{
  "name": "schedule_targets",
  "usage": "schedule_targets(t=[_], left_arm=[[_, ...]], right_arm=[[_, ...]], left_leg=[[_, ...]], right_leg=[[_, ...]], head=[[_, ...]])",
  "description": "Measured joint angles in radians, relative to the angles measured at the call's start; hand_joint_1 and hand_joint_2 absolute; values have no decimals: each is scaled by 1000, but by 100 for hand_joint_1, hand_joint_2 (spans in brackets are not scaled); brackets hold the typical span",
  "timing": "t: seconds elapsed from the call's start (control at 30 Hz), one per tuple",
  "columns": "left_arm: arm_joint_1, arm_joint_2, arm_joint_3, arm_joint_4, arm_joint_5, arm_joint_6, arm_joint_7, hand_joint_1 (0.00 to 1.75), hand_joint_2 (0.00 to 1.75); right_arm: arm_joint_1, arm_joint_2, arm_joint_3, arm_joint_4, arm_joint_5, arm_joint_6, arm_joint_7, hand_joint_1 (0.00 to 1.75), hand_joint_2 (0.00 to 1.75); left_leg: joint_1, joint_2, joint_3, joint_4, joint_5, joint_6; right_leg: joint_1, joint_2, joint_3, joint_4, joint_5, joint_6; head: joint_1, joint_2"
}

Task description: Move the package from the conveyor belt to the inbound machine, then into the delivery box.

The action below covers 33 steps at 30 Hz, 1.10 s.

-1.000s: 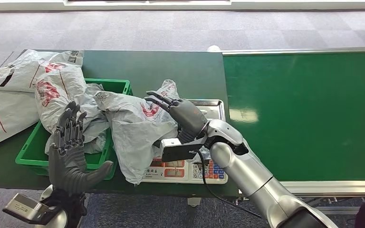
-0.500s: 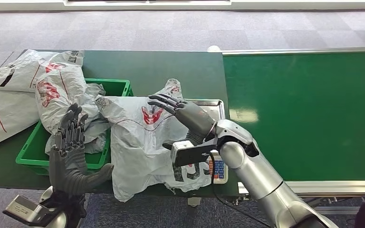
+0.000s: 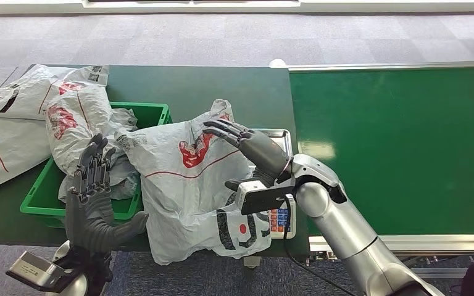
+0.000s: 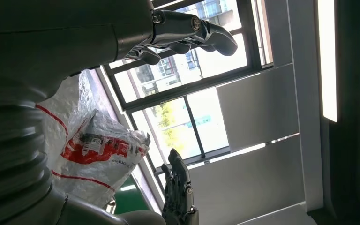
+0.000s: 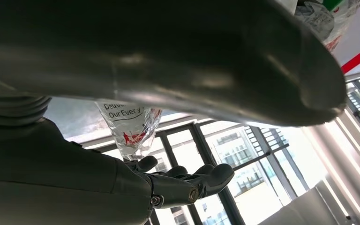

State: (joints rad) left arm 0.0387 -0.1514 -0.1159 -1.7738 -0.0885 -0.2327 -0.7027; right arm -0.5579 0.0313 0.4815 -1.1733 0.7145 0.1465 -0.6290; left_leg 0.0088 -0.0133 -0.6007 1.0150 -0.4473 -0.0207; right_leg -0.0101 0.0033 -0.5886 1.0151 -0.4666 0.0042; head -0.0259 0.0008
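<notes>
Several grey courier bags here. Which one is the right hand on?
The big grey bag spread over the scale, hanging off the table's front edge. The right hand touches its right side; the other bags lie in or beyond the green bin.

In your right wrist view, the grey plastic package (image 5: 130, 123) carries the one legible print: dark letters reading "Delive" on one line and "Our Every" beneath it, both cut off at the crumpled edge, with a red logo below them that you cannot make out.

In your left wrist view the same package (image 4: 93, 150) shows a red printed patch with small lettering under it, too blurred to read.

From the head view, the keypad (image 3: 281, 220) of the scale has coloured keys with marks too small to read, and the bags in the green bin (image 3: 42, 200) bear red logos and small labels, also illegible.
</notes>
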Motion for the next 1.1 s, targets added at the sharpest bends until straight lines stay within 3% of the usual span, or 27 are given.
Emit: schedule_targets(t=[0.27,0.53,0.6,0.67,0.77,0.87,1.0,1.1], left_arm=[[0,0,0,2,-5,7,0,0,175],[5,6,0,10,-64,73,1,0,175],[4,11,0,14,-178,130,16,0,175],[-15,24,-4,37,-424,196,85,0,175],[-130,68,-52,163,-890,173,264,0,175],[-331,101,-168,432,-1189,138,367,0,175],[-554,107,-313,793,-1286,203,378,0,175],[-636,109,-372,937,-1290,219,374,0,175]], right_arm=[[5,-4,-5,-9,-4,0,-3,0,0],[27,-17,-35,-46,-23,19,-24,0,0],[38,-19,-46,-62,-26,17,-28,0,0],[52,-19,-62,-80,-33,3,-40,0,0],[69,-14,-86,-112,-76,-32,-62,0,0],[59,7,-94,-133,-106,-46,-68,0,0],[36,44,-96,-139,-97,-42,-65,0,0],[31,55,-98,-140,-91,-42,-65,0,0]], left_leg=[[0,0,0,0,0,0],[0,0,0,0,0,0],[0,0,0,0,0,0],[0,-1,0,0,0,0],[0,-2,-1,0,2,1],[0,-2,-2,0,6,-1],[0,3,-2,0,9,-1],[0,4,-1,0,9,-1]], right_leg=[[0,0,0,0,0,0],[0,0,0,0,0,0],[0,0,0,0,0,0],[0,-1,-1,0,0,0],[0,-4,-1,0,1,0],[-1,-3,-3,0,6,-1],[0,2,-4,0,11,-1],[-1,3,-2,0,11,-1]], head=[[0,0],[0,0],[0,0],[0,0],[0,0],[0,0],[0,0],[0,0]])
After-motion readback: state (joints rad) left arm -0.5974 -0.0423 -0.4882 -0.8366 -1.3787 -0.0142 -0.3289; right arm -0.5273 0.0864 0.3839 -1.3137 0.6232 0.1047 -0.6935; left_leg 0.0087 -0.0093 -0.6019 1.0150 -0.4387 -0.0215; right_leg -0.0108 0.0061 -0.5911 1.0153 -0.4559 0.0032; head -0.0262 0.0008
